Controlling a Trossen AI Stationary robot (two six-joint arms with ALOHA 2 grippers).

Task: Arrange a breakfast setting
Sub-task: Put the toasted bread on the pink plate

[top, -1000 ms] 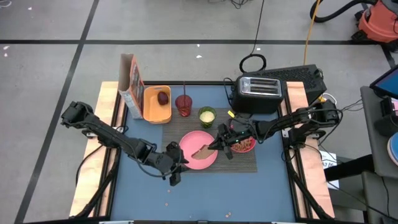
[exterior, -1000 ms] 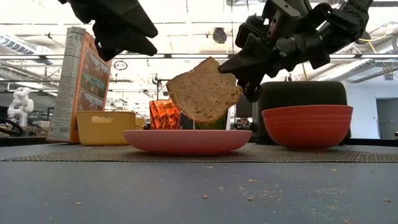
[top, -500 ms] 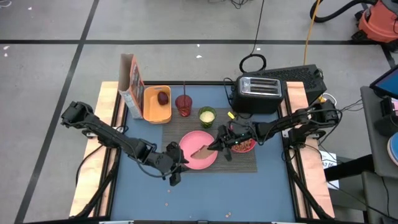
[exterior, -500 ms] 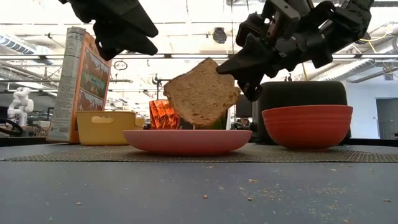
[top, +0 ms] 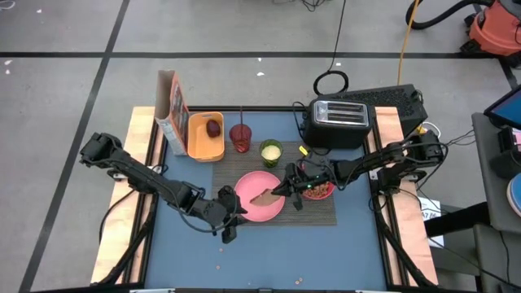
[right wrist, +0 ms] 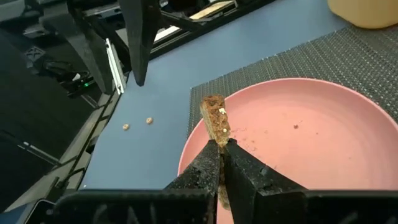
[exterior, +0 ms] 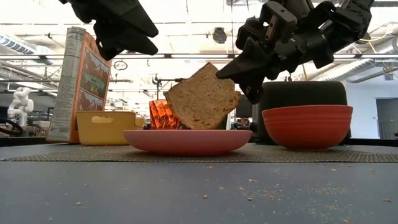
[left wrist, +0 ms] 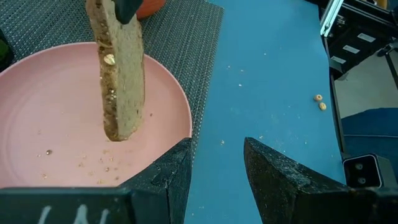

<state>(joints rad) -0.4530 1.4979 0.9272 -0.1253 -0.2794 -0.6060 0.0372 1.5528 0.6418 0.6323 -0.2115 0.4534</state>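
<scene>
- Right gripper (top: 282,190) pinches the toast slice (top: 264,198) over the pink plate (top: 252,208) in the high view; left gripper (top: 229,231), part open and empty, waits beside the plate; toaster (top: 339,120), cereal box (top: 172,106) and bowl (top: 319,190) surround.
- Low view: toast (exterior: 202,98) tilted, lowest corner reaching the plate (exterior: 186,140).
- Left wrist: placemat (left wrist: 180,37) beneath the plate.
- Right wrist: fingers (right wrist: 205,165) closed on the toast edge.

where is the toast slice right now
The toast slice hangs on edge over the pink plate mid-table, pinched by the right gripper, with the red bowl beside it.
</scene>
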